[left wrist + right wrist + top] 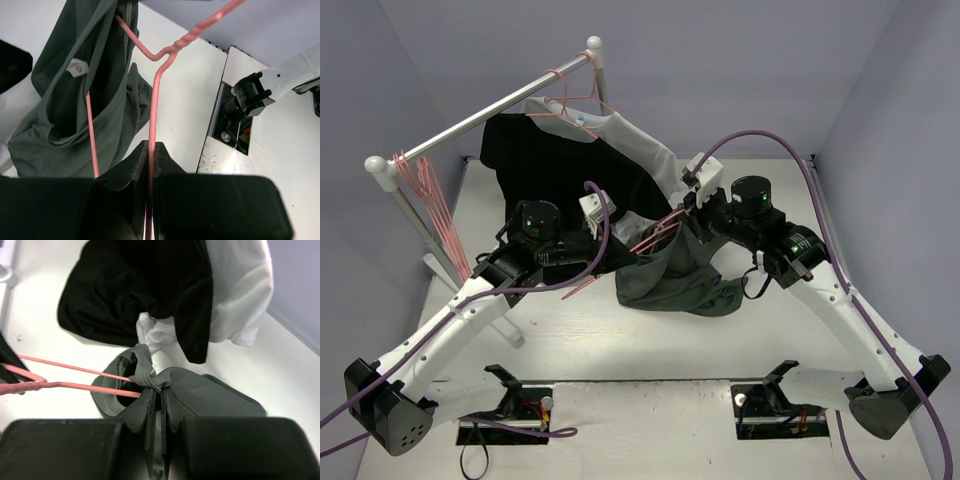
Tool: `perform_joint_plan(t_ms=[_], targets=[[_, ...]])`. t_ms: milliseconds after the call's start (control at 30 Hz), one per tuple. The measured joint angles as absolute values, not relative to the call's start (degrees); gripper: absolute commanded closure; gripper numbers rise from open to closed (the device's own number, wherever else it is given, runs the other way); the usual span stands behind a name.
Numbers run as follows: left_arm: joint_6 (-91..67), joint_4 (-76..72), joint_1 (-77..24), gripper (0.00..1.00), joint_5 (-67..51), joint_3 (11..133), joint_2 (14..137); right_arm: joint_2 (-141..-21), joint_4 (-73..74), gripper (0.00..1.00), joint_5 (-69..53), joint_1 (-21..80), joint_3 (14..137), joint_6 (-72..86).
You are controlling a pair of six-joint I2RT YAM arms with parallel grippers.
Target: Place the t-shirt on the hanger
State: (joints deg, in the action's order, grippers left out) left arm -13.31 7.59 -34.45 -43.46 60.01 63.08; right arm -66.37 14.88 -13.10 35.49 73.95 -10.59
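Note:
The dark grey-green t-shirt (675,280) hangs bunched above the table's middle. My right gripper (692,215) is shut on its collar (159,382) and holds it up. My left gripper (610,232) is shut on the pink wire hanger (645,240). In the left wrist view (150,150) the wire (155,105) runs up between the fingers to the twisted neck, and one arm of the hanger goes into the t-shirt's (75,95) neck opening beside the white label (76,68). In the right wrist view two pink wires (75,379) enter the cloth.
A rail (490,108) on white posts crosses the back left. A black shirt (545,160) and a pale grey-white shirt (630,135) hang from it on a pink hanger (570,95). Several spare pink hangers (435,205) hang at its left end. Walls close in on both sides.

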Motion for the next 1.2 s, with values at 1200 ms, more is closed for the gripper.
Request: perform_joint_plan(t_ms=[1200], targets=[[-27.56, -6.59, -32.29, 1.0, -47.03, 59.22, 70.43, -66.76, 15.62, 1.0, -20.19, 33.03, 75.44, -12.15]])
